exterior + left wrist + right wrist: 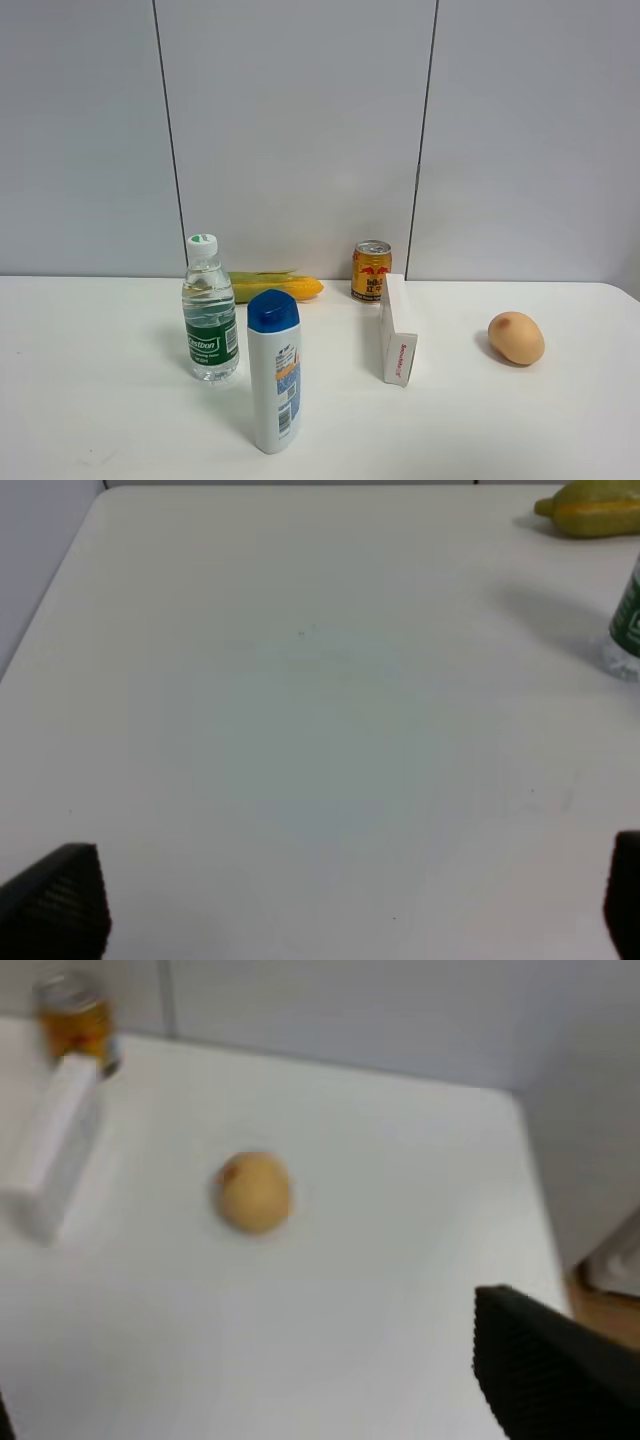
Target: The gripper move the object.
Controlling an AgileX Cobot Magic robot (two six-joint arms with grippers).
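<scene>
The object, a smooth tan-orange egg-shaped thing (pixel 516 337), lies on the white table at the right, apart from everything else. Neither arm shows in the exterior high view. In the right wrist view the object (pixel 254 1191) lies ahead of my right gripper (pixel 250 1390). One black finger (pixel 550 1370) shows, with a sliver of the other at the frame's edge, wide apart and empty. In the left wrist view my left gripper (pixel 345 900) is open and empty over bare table. Its two black fingertips (pixel 65 895) stand far apart.
A water bottle (pixel 209 310) and a blue-capped white bottle (pixel 275 372) stand left of centre. A corn cob (pixel 275 288) and a drink can (pixel 371 270) are at the back by the wall. A white box (pixel 397 329) stands left of the object. The table edge (pixel 530 1210) is right of the object.
</scene>
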